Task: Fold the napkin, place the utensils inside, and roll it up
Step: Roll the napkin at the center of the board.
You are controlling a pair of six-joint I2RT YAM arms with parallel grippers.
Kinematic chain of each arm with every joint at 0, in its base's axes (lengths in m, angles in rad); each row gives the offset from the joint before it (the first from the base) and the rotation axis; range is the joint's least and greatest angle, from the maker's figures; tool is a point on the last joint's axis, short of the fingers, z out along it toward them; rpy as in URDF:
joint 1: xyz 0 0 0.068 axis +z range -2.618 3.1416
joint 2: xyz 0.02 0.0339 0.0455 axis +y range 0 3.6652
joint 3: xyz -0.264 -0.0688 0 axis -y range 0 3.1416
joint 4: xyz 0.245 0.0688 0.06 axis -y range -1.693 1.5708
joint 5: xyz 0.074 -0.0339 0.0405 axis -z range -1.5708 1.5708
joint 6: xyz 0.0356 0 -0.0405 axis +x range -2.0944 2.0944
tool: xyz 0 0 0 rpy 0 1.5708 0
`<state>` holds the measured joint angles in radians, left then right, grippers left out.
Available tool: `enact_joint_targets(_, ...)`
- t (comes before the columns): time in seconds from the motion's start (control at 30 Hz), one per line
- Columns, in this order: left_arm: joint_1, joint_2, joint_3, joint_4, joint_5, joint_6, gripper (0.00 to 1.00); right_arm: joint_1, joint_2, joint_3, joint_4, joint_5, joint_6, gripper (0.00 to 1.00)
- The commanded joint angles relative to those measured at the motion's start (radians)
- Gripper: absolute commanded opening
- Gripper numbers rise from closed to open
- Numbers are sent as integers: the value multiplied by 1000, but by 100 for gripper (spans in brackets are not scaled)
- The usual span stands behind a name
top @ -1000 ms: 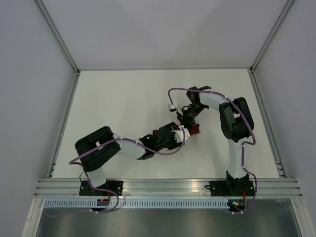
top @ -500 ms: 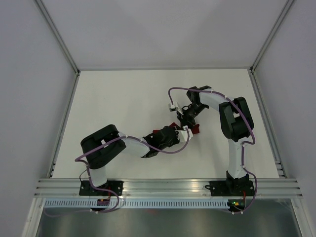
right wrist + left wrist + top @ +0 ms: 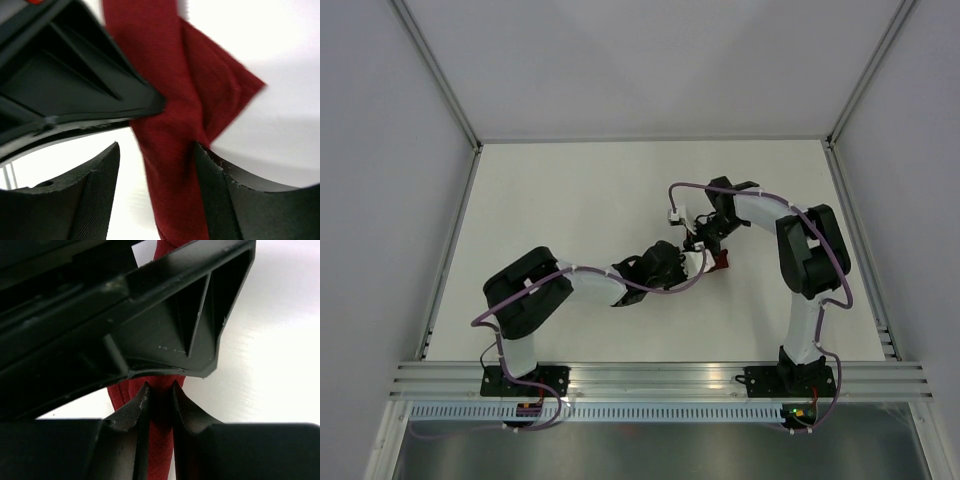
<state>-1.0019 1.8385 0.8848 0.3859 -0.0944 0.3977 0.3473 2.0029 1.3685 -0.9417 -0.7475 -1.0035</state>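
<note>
The napkin [image 3: 719, 262] is a narrow dark red bundle on the white table, mostly covered by both grippers in the top view. My left gripper [image 3: 674, 259] reaches it from the left, and its fingers [image 3: 131, 410] are shut on a strip of the napkin [image 3: 161, 450]. My right gripper [image 3: 706, 240] comes from the far right and stands open around the napkin [image 3: 165, 75]. The cloth touches its right finger [image 3: 225, 190], and a gap shows beside the left one. No utensils show in any view.
The two grippers sit almost against each other; the right one's black finger [image 3: 190, 325] fills the top of the left wrist view. White table [image 3: 570, 200] lies all round, bounded by grey walls and an aluminium rail [image 3: 660, 378] at the near edge.
My left gripper moved right and shut on the napkin. My right gripper opened and let go of the cloth, and its arm shifted slightly right.
</note>
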Motion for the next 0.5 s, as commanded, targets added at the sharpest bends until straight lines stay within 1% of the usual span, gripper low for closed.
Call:
enact_joint_targets(0.0,22,48,25,-137,168,-118,16,-37,-47,-45,159,77,115,68)
enact_joint_targets(0.07,42,50,39,-160,209,-140,16,-60,-75,-52,191,67,170,69)
enact_joint_targets(0.17,66,48,42,-171,260,-169,16,-111,-102,-63,280,63,253,70)
enact_joint_targets(0.27,94,48,63,-219,312,-192,16,-172,-124,-85,371,45,336,71)
enact_joint_targets(0.37,114,56,92,-278,350,-209,15,-247,-162,-117,432,5,361,71)
enact_joint_targets(0.47,137,65,121,-332,410,-230,16,-283,-225,-175,487,-33,344,71)
